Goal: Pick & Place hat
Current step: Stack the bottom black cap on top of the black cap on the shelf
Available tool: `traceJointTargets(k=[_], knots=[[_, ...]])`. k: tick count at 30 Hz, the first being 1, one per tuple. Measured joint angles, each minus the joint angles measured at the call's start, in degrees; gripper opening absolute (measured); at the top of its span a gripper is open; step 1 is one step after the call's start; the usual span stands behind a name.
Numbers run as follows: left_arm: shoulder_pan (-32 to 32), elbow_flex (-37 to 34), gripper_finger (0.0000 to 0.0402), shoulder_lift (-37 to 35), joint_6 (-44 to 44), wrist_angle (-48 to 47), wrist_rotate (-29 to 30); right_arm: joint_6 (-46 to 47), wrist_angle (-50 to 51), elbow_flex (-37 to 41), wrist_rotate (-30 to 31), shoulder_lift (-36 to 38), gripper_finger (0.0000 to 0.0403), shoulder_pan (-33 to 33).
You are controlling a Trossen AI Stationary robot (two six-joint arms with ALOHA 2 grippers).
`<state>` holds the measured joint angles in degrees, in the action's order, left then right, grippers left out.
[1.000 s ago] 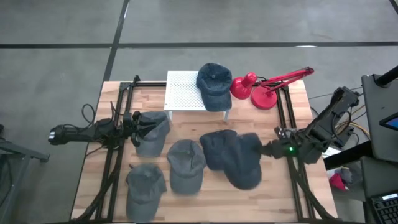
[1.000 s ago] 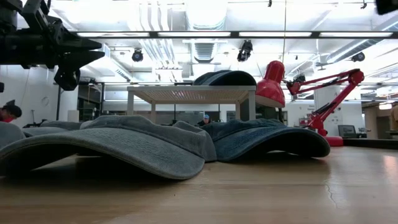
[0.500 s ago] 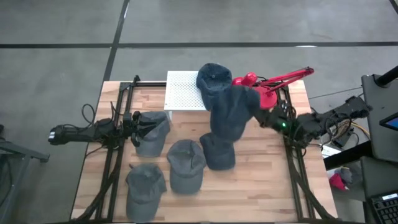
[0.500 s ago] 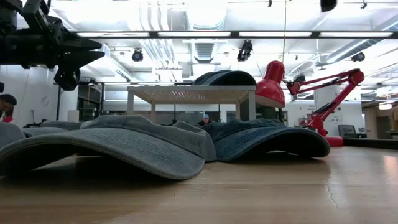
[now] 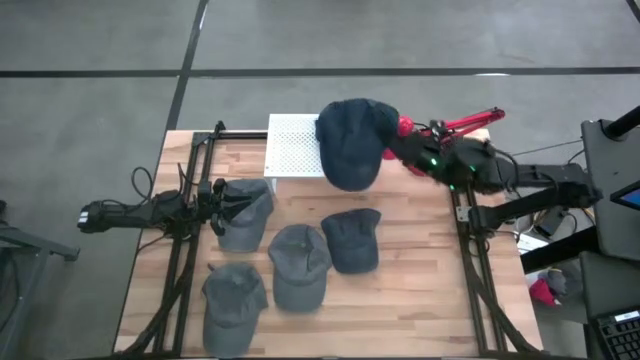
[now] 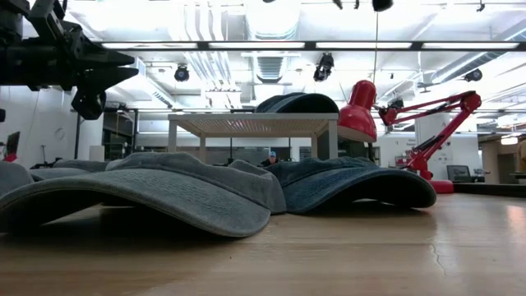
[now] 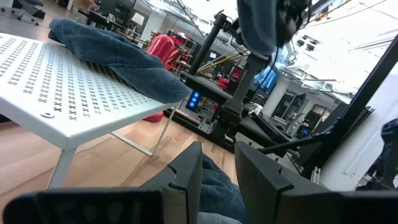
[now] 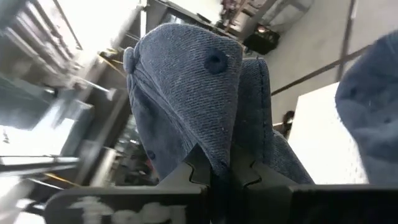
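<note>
Denim hat (image 8: 186,99) pinched, wrist view only

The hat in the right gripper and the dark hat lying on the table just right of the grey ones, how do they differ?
The held hat hangs in the air, pinched by the right gripper above the white stand; the dark hat on the table lies flat on the wood with nothing gripping it. The held hat droops and folds, as the right wrist view shows; the dark hat on the table keeps its domed shape. Both are dark blue caps.
</note>
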<state>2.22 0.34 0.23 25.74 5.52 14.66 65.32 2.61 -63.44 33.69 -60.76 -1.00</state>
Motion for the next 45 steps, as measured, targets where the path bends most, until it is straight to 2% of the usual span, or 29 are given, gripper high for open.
traceJointTargets(k=[6, 9, 15, 27, 45], knots=[[0.0, 0.0, 0.0099, 0.0, 0.0, 0.0, 0.0, 2.0, 14.3, -12.6, -8.3, -9.1, 0.0008, -8.5], [0.0, 0.0, 0.0099, 0.0, 0.0, 0.0, 0.0, 2.1, 17.8, -17.6, -12.7, -13.5, 0.0008, -12.0], [0.0, 0.0, 0.0099, 0.0, 0.0, 0.0, 0.0, 2.4, 23.1, -23.7, -16.7, -19.0, 0.0008, -18.1], [0.0, 0.0, 0.0099, 0.0, 0.0, 0.0, 0.0, 6.5, 33.2, -23.5, -19.8, -21.1, 0.0008, -24.7], [0.0, 0.0, 0.0099, 0.0, 0.0, 0.0, 0.0, 12.2, 33.1, -19.4, -20.7, -24.6, 0.0008, -26.8]])
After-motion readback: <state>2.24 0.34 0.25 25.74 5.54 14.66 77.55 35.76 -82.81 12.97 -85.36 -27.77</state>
